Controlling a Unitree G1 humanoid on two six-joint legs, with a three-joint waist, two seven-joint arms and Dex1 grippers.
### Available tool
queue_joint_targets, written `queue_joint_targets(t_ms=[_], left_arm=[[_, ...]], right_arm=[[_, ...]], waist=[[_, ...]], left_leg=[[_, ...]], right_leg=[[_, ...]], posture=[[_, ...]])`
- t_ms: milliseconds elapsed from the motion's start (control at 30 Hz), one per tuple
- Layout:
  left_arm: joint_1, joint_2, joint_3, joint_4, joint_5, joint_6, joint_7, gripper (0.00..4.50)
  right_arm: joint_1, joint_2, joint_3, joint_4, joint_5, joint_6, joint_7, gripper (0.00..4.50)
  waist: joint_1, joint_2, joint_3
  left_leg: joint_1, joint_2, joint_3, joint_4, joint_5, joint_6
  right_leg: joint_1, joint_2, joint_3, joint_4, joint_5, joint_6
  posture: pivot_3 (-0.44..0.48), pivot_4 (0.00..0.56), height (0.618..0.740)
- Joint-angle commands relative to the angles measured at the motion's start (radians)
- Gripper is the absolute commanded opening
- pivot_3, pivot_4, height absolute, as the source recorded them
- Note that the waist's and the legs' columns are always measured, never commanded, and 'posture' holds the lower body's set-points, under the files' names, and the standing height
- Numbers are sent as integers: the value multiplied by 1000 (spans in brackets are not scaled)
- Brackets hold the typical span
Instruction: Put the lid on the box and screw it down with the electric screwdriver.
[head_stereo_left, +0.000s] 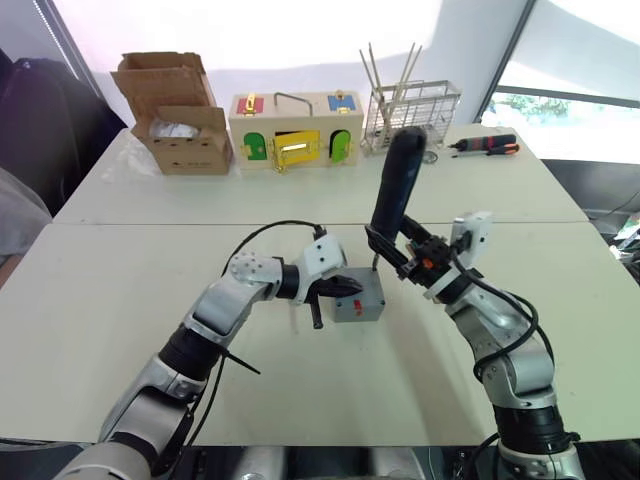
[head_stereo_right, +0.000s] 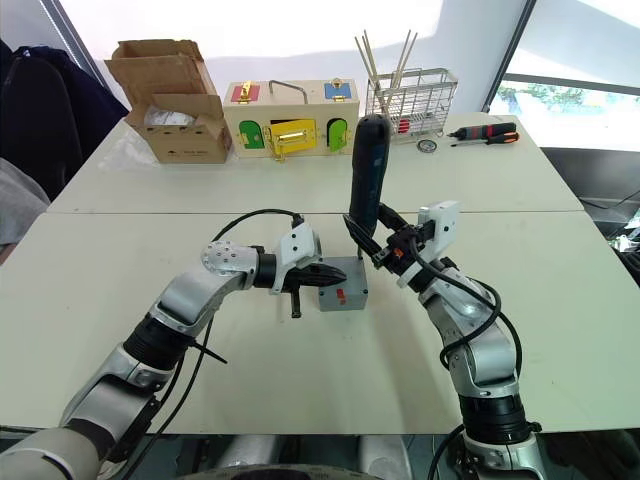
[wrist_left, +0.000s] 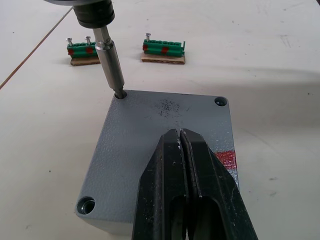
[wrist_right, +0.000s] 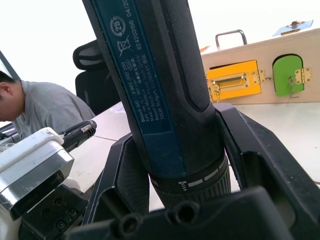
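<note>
The grey lid (wrist_left: 150, 130) lies on top of the grey box (head_stereo_left: 365, 305) in the middle of the near table. My left gripper (wrist_left: 179, 132) is shut, its two black fingers pressed together with the tips resting on the lid's top. My right gripper (head_stereo_left: 395, 250) is shut on the electric screwdriver (head_stereo_left: 397, 180), a thick black cylinder held nearly upright just right of the box. Its metal bit (wrist_left: 111, 65) stands in the lid's far right corner screw hole. Empty screw holes show in other corners of the lid. The inside of the box is hidden.
Along the far table stand a cardboard carton (head_stereo_left: 180, 115), a wooden box with coloured doors (head_stereo_left: 290, 130), a wire basket (head_stereo_left: 410, 115) and a red-and-black hand screwdriver (head_stereo_left: 485, 146). Two green terminal strips (wrist_left: 162, 50) lie to the right of the box. A person (wrist_right: 35, 110) sits to the side.
</note>
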Motion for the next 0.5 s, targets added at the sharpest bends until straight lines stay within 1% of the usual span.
queue_joint_targets(t_ms=[33,500], left_arm=[[19,6,-24,18,24,8,2,0],[16,2,-25,29,26,1,5,0]], right_arm=[[95,-4,72,127,-52,76,-6,1824],[87,-2,80,135,-51,70,-20,1824]], waist=[[0,-1,-1],[0,-1,-4]], left_leg=[[0,0,0,0,0,0],[0,0,-2,-2,0,0]], right_leg=[[0,0,0,0,0,0],[2,-1,-2,-7,0,-1]], posture=[[0,150,730],[0,150,730]])
